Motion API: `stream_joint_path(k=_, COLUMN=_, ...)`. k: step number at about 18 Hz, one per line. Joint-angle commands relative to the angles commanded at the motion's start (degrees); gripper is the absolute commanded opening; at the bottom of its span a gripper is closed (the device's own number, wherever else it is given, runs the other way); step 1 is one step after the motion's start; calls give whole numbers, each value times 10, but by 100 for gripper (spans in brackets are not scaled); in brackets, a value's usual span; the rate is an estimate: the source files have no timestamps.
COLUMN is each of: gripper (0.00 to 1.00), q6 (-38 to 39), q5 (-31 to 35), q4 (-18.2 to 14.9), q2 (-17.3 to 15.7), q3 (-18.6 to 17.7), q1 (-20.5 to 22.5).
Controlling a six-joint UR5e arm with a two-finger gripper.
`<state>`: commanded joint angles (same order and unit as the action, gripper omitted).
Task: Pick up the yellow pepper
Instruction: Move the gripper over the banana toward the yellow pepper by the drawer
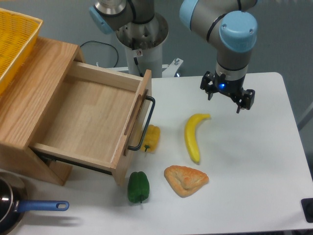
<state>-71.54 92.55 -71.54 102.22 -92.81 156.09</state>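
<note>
The yellow pepper (151, 137) lies on the white table just right of the open drawer's black handle, its green stem pointing toward the front. My gripper (227, 97) hangs above the table at the back right, well away from the pepper and just past the banana's upper tip. Seen from above, its black fingers are spread apart with nothing between them.
A wooden drawer box (73, 122) with its drawer pulled open fills the left side, a yellow basket (12, 41) on top. A banana (192, 135), a pastry (186, 179) and a green pepper (138, 186) lie near the pepper. A blue-handled pan (29, 207) sits at front left.
</note>
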Motion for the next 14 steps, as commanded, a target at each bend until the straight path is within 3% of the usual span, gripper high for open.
stream_joint_path(k=9, gripper=100, q6=7, q5=-61, q4=7, q2=47, q3=-3, q1=4)
stream_joint_path(k=14, gripper=100, q6=6, q5=-161, q4=28, q2=56, q3=-27, q1=16)
